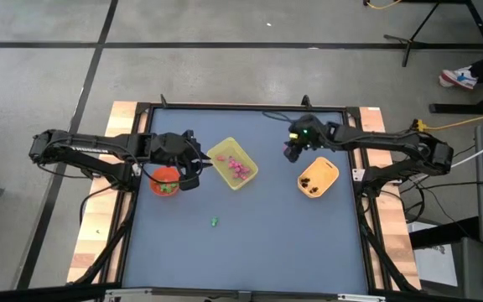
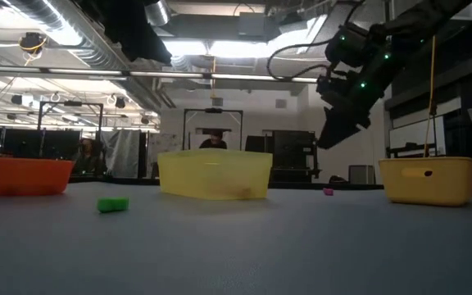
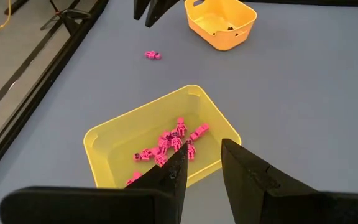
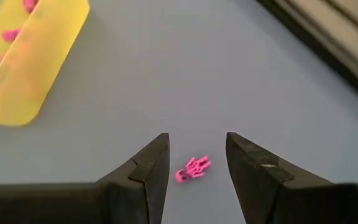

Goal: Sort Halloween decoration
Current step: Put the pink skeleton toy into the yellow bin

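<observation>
A lone pink trinket (image 4: 192, 168) lies on the blue table, and my right gripper (image 4: 197, 140) hovers above it, open, one finger to each side; the low view shows the right gripper (image 2: 334, 135) well above the pink trinket (image 2: 329, 191). My left gripper (image 3: 204, 152) is open and empty between the red bowl (image 1: 166, 179) and the yellow tray (image 1: 233, 164), facing the tray. Several pink trinkets (image 3: 173, 142) lie in the yellow tray (image 3: 104, 134). A green trinket (image 1: 214, 221) lies alone on the table nearer the front edge.
An orange tub (image 1: 318, 178) with dark trinkets stands right of the tray, just on the near side of the right gripper. The red bowl holds green pieces. The blue table (image 1: 250, 252) is bare around the green trinket. A raised black frame (image 1: 241, 106) borders the table.
</observation>
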